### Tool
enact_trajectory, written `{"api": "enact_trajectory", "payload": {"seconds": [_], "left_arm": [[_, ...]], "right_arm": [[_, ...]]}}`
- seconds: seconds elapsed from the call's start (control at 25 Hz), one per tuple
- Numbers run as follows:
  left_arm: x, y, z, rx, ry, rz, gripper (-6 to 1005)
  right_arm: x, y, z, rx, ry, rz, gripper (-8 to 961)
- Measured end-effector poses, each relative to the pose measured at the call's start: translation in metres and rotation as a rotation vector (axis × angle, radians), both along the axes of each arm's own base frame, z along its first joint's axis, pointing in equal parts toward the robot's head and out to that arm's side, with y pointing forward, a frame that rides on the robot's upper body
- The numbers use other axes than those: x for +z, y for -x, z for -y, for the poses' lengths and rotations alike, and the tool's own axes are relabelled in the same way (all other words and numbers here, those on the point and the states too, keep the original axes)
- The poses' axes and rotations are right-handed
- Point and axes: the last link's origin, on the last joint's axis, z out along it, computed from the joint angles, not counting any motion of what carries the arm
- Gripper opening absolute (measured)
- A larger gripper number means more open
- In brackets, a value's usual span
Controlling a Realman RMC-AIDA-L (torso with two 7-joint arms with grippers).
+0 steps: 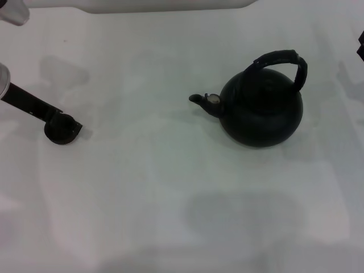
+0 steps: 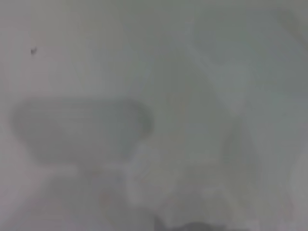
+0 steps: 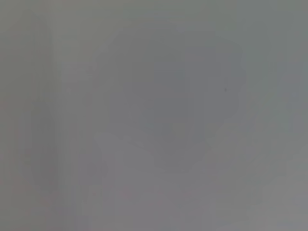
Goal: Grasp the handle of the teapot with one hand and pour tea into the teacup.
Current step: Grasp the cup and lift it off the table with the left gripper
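Note:
The teapot (image 1: 261, 111) stands upright on the white table, right of the middle in the head view. Its short spout (image 1: 203, 100) points left. The handle (image 1: 280, 62) arches over its top and nothing holds it. The teacup (image 1: 57, 135) sits far to the left. My left gripper (image 1: 67, 125) reaches in from the left edge as a black bar and lies right at the teacup, touching or overlapping it. My right gripper (image 1: 361, 46) shows only as a black sliver at the right edge, well apart from the teapot. Both wrist views show only blurred white table.
The white table (image 1: 170, 187) stretches between the teacup and the teapot. A pale raised edge (image 1: 165, 5) runs along the back. Faint shadows lie on the table surface.

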Motion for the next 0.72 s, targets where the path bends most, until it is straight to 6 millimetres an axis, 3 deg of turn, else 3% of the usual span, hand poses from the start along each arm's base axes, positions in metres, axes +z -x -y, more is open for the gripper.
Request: {"api": "enact_trajectory", "payload": {"seconds": [0.72], "left_arm": [[-0.0035,0.0046,0.0003,0.028,-0.003,-0.035,882]], "right_arm": [[-0.0001,0.0004,-0.0002,0.001,0.0,-0.002,855]]}}
